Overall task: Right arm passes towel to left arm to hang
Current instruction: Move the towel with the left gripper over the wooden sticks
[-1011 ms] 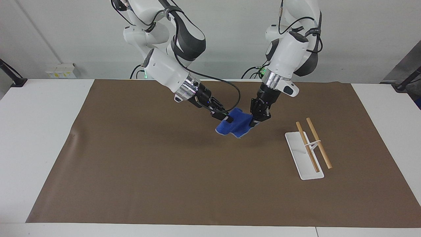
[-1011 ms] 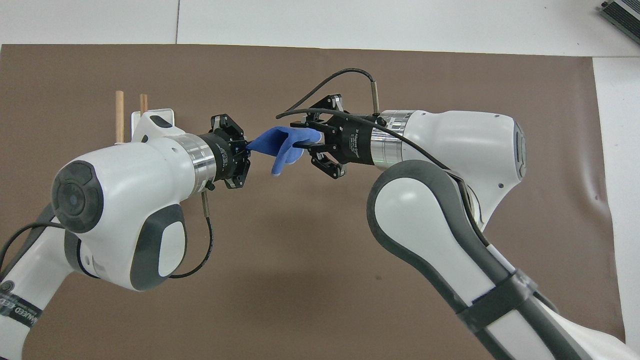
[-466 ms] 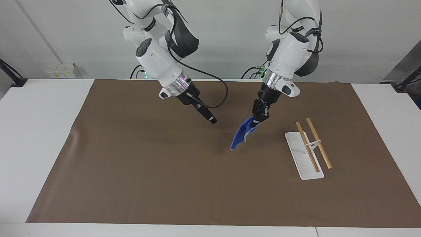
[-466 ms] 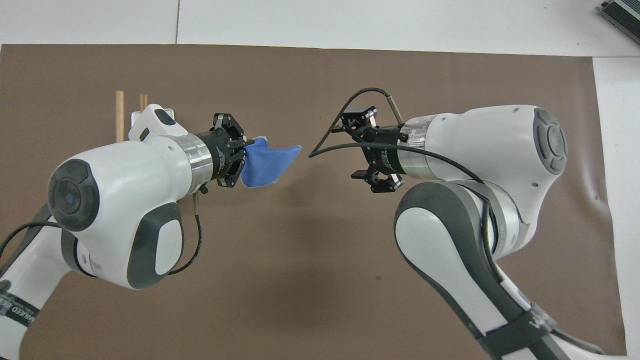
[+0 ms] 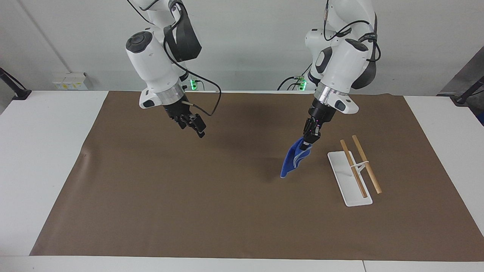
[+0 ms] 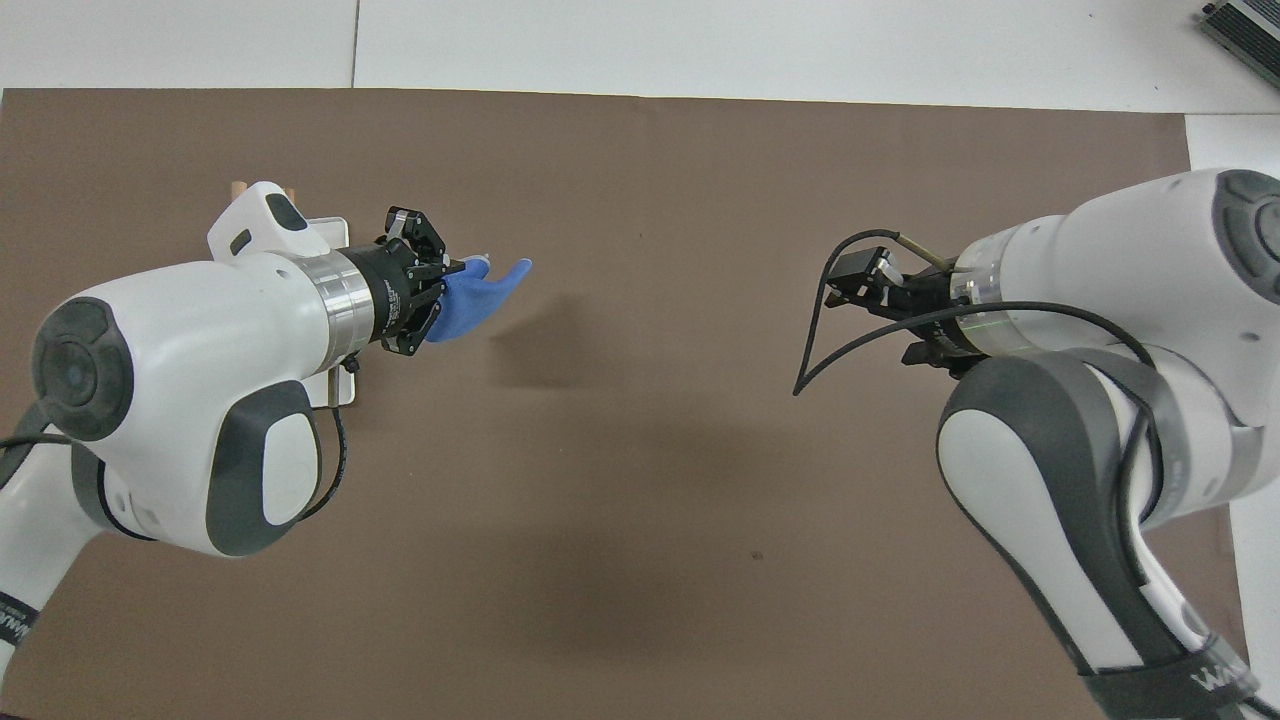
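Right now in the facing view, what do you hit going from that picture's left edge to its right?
right gripper, open over the mat → towel hanging from the shut left gripper → rack with its two wooden rods.

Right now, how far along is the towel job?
The handover looks done: the left tool alone is shut on the towel, which hangs in the air beside the rack. The right tool is open, empty, over the mat. Left to do: drape the towel over the rack's rods.
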Tool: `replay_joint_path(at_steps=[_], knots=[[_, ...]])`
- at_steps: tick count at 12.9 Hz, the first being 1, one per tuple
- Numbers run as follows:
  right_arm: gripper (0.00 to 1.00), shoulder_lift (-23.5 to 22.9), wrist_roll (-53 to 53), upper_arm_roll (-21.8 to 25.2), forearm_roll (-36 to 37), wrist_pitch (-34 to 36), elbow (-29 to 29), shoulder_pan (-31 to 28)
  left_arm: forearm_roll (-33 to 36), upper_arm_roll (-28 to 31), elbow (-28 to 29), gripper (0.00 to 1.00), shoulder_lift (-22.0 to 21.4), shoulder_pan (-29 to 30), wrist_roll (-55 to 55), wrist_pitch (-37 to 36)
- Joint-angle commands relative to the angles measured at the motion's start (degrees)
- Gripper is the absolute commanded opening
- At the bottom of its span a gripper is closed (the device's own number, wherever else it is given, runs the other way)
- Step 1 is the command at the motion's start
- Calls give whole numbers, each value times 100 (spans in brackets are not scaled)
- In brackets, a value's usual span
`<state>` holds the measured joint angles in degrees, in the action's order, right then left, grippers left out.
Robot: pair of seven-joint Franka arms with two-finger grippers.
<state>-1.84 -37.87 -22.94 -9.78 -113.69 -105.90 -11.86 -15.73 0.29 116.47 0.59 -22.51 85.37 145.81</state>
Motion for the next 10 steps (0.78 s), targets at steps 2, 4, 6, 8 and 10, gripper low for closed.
replay_joint_path(at_steps=[2,4,6,8,10], knots=[[100,176,930,-26,502,128,-124,-281,18,6,-19,0,-24,290,-152,-167],[100,193,1228,-9,704,215,-71,-343,437,15,-37,0,-32,492,-170,-333],[100,237,1571,70,837,225,-27,-369,755,15,-37,0,-41,677,-371,-413],[100,290,2027,237,864,260,34,-396,835,15,-89,0,-32,905,-800,-474],[100,447,2397,691,872,356,87,-117,835,15,-238,0,-15,1116,-1319,-720]])
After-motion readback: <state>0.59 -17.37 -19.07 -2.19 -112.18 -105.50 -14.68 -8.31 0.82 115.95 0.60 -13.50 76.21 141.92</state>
